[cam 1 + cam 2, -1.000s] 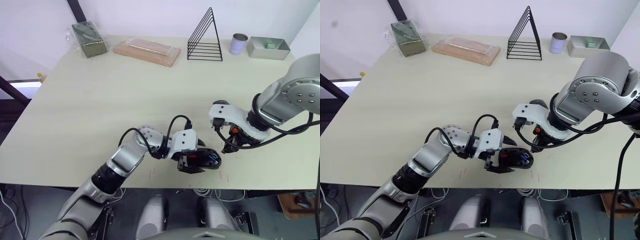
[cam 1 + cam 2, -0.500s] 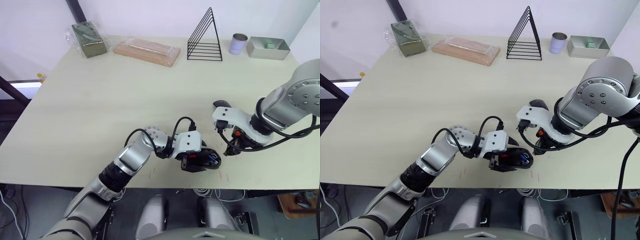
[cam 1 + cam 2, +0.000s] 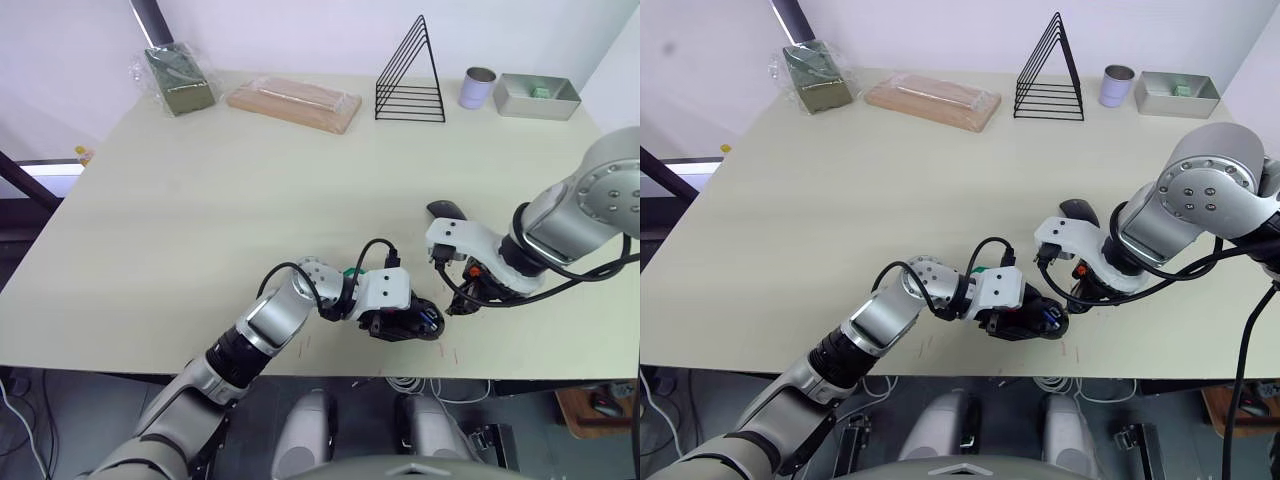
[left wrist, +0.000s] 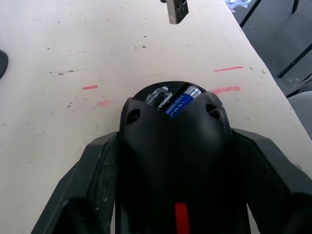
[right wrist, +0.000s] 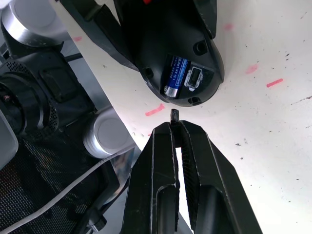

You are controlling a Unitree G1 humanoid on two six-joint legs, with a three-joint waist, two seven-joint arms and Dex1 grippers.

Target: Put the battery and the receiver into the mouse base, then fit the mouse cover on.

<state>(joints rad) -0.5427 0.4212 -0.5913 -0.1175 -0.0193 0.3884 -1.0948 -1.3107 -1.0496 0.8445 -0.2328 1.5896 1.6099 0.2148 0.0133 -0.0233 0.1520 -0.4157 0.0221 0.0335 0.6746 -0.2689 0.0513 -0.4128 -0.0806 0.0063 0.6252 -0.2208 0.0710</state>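
Observation:
The black mouse base [image 3: 408, 320] lies near the table's front edge with my left gripper [image 3: 392, 322] closing on its sides. The blue battery [image 5: 175, 75] sits in its compartment, beside a silvery slot [image 5: 193, 78]. My right gripper [image 5: 175, 124] is shut on the tiny dark receiver [image 5: 174, 115] and hovers just off the base's end, close to that slot. In the left wrist view the receiver [image 4: 175, 9] hangs beyond the base [image 4: 173, 141]. The mouse cover [image 3: 445, 209] lies on the table behind my right wrist.
A green disc [image 3: 350, 271] lies by my left wrist. At the back stand a wire rack [image 3: 411, 75], a cup [image 3: 478, 87], a metal tin [image 3: 537, 95], a wrapped wooden block [image 3: 293, 103] and a green box [image 3: 178, 78]. The table's front edge [image 3: 330, 372] is just below the mouse base.
My left forearm has swung to the right and its gripper has settled lower around the mouse base. The right gripper with the receiver has shifted slightly to the right.

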